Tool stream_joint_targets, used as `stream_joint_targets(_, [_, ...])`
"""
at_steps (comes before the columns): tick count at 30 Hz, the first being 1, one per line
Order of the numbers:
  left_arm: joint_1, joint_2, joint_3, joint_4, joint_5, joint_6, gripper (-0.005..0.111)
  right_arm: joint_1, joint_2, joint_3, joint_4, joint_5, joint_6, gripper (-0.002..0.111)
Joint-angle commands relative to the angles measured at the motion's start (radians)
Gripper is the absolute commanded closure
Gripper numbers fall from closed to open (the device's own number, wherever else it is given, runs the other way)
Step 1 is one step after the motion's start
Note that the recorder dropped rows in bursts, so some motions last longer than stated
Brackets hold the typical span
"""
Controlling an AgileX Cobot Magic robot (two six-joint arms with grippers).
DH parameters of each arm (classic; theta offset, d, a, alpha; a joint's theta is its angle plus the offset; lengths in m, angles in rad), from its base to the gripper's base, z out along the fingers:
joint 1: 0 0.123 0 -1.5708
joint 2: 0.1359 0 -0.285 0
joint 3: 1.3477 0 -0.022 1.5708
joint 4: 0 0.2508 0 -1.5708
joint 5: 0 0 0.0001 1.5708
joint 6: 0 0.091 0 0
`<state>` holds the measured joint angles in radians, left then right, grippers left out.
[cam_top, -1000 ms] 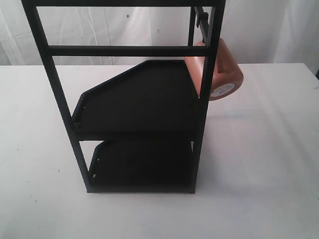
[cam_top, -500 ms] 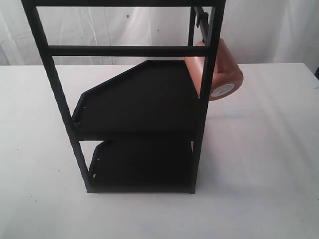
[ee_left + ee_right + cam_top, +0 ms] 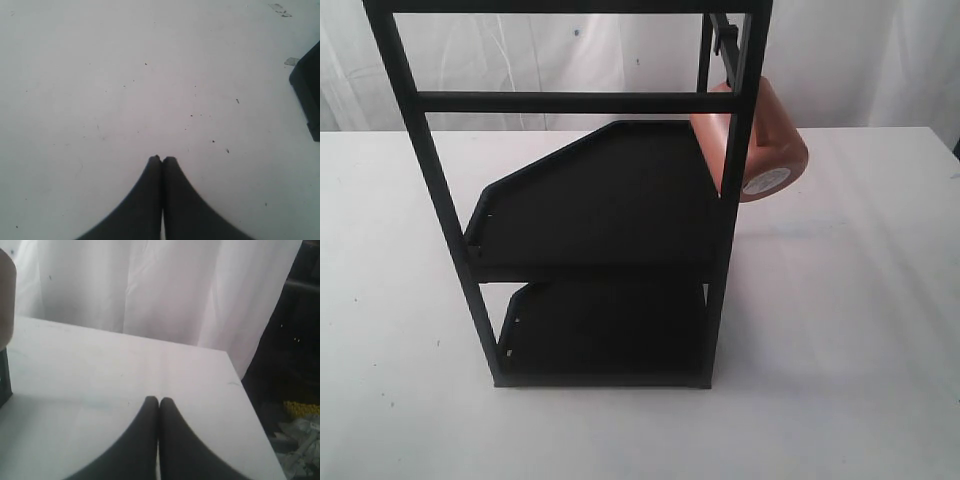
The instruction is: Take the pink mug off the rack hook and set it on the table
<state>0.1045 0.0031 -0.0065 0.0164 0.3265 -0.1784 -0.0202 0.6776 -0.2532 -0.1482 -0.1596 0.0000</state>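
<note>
My right arm has moved across the last second, the rack and mug have not - neither arm shows in the exterior view. The pink mug [image 3: 760,150] hangs from the rack hook [image 3: 723,38] on the right upper post of the rack [image 3: 590,200], clear above the table [image 3: 860,330]. It is tilted, its stickered base pointing outward and down to the right. My left gripper [image 3: 162,159] and right gripper [image 3: 158,400] both have their fingers pressed together on nothing. I judge the right arm nearer - the mug sits off to its side, well apart.
</note>
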Motion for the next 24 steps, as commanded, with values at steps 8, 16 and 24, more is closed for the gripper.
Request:
stream_joint_targets(8, [-0.007,-0.003,0.007,-0.004,0.006,0.000,0.107,0.002,0.256,-0.238,0.097,0.417,0.000,0.108])
stream_joint_targets(16, [-0.007,-0.003,0.007,-0.004,0.006,0.000,0.107,0.002,0.365,-0.339,0.356,0.617,-0.207,0.108])
stream_joint_targets(24, [-0.007,-0.003,0.007,-0.004,0.006,0.000,0.107,0.002,0.368,-0.366,0.823,0.891,-0.640,0.108])
